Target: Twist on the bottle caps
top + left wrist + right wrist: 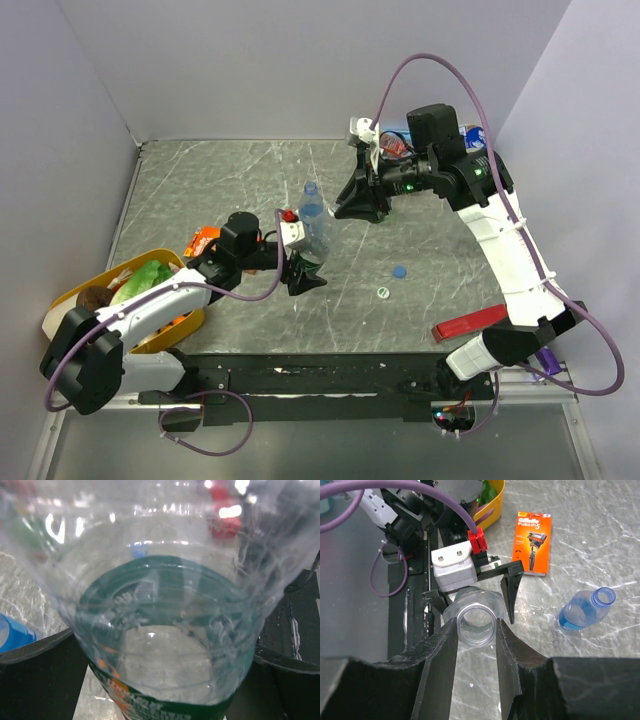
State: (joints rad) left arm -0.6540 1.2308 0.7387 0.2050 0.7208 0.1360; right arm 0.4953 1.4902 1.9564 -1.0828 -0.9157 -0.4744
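green-labelled bottle [165, 645] | upright, clamped in left gripper [472, 605] (mouth open)

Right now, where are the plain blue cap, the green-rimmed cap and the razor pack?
plain blue cap [399, 271]: top view, its centre.
green-rimmed cap [382, 292]: top view, white centre.
razor pack [532, 542]: right wrist view, orange front.

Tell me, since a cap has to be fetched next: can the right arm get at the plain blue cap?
Probably yes. The blue cap lies alone on bare table beside the right arm, nothing over it; the right gripper only has to leave the clear bottle mouth.
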